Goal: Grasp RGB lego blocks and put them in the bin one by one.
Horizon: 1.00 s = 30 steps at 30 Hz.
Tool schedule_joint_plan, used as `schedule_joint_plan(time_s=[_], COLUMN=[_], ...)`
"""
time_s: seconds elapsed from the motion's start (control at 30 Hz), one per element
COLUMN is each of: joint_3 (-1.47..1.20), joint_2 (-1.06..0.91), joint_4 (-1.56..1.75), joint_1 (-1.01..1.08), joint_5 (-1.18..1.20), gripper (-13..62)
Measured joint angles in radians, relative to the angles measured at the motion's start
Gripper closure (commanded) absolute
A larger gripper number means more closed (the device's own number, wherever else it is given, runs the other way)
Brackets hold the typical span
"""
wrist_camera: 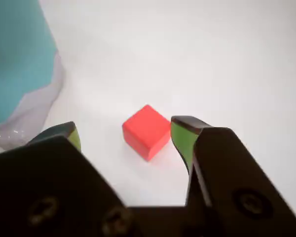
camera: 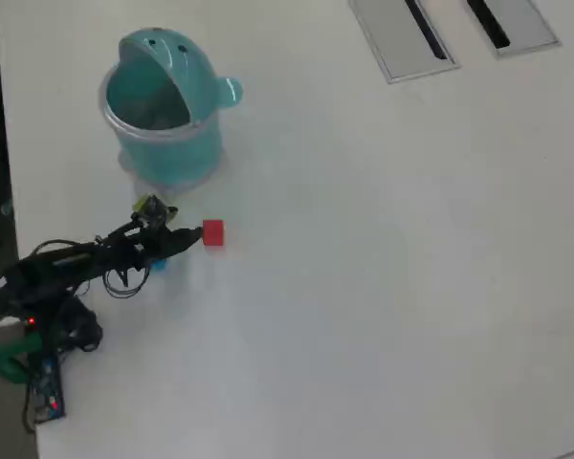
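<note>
The gripper (wrist_camera: 130,133) is hovering with its jaws part open, green pads (wrist_camera: 182,138) flanking the red block (wrist_camera: 146,131) without touching it. The block is sitting on the white table (wrist_camera: 212,59), just below the teal bin (camera: 163,105) in the overhead view. Two grey panels (camera: 402,38) are lying far off.

Wrist view: bin (wrist_camera: 15,59) cropped by the left and top edges. Overhead view: two grey slotted panels (camera: 402,38) cut by the top edge.
</note>
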<state>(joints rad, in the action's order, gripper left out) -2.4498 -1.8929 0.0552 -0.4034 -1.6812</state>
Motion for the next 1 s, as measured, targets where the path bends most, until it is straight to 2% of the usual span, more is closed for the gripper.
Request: schedule_joint_plan(time_s=[1.0], joint_3=[0.232], joint_2=[0.448], joint_4=[-0.02], joint_1=[0.072], joint_5=[-0.038], gripper=[15.4])
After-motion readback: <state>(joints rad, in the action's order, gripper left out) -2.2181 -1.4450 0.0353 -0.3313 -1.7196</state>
